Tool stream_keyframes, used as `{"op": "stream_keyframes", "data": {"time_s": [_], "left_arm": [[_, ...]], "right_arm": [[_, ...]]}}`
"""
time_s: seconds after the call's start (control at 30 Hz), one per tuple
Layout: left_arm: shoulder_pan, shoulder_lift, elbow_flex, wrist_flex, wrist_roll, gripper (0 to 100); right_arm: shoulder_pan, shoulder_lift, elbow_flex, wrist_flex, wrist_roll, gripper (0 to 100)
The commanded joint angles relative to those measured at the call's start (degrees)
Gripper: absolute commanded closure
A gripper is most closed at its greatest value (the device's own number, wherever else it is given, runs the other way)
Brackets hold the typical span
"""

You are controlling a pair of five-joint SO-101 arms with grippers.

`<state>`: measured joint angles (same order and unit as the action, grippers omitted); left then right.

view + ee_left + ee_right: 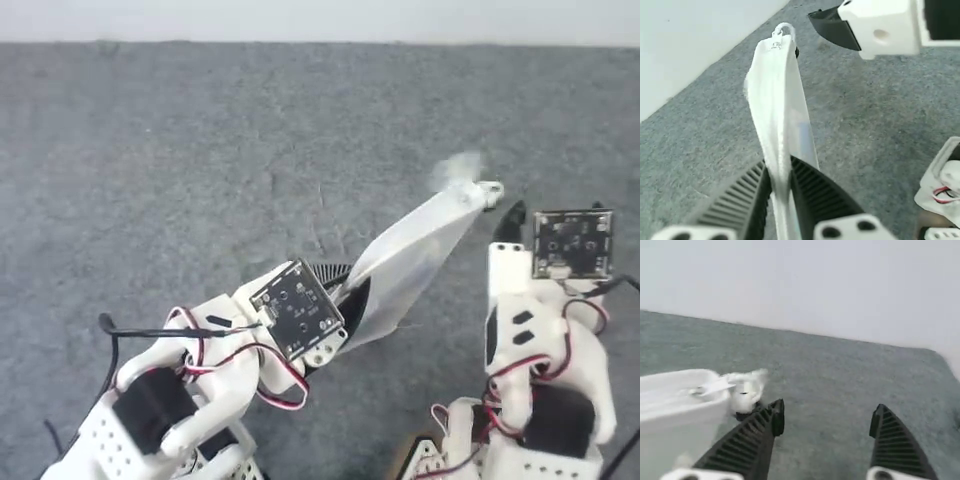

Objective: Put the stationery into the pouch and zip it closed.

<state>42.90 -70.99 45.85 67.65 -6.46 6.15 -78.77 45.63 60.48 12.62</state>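
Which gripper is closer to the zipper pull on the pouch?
Right. The right gripper sits open just beside the zipper pull; the left gripper clamps the pouch at its opposite end.

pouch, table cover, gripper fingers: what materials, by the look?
pouch: soft white sheet, likely thin plastic or coated fabric; it folds and creases, with a woven-looking zipper edge.
table cover: grey felt or short carpet, fuzzy and matte.
gripper fingers: matte black ribbed plastic, probably printed.

Smooth pouch, rough felt table
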Motion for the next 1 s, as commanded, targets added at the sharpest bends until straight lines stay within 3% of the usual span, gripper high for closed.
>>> {"op": "stream_keyframes", "data": {"time_s": [0.0, 0.33, 0.47, 0.63, 0.97], "left_arm": [[-3.3, -1.1, -0.4, -0.8, 1.1, 99], [-11.3, -1.1, -0.4, -1.7, 1.0, 99], [-15.9, -1.1, -0.2, -2.1, 1.2, 89], [-20.8, -1.1, 0.7, -3.3, 6.6, 77], [-26.7, -1.1, 0.7, -4.7, 7.1, 76]], "right_arm": [[-3.8, 0.0, -4.0, 2.0, -0.9, 74.5], [-9.7, 0.0, -4.0, 2.3, -1.0, 74.5], [-10.9, 0.0, -4.0, 2.3, -3.5, 74.5], [-12.4, 0.0, -3.8, 2.3, -3.9, 74.5], [-13.9, 0.0, -3.7, 3.6, -4.0, 74.5]]}}
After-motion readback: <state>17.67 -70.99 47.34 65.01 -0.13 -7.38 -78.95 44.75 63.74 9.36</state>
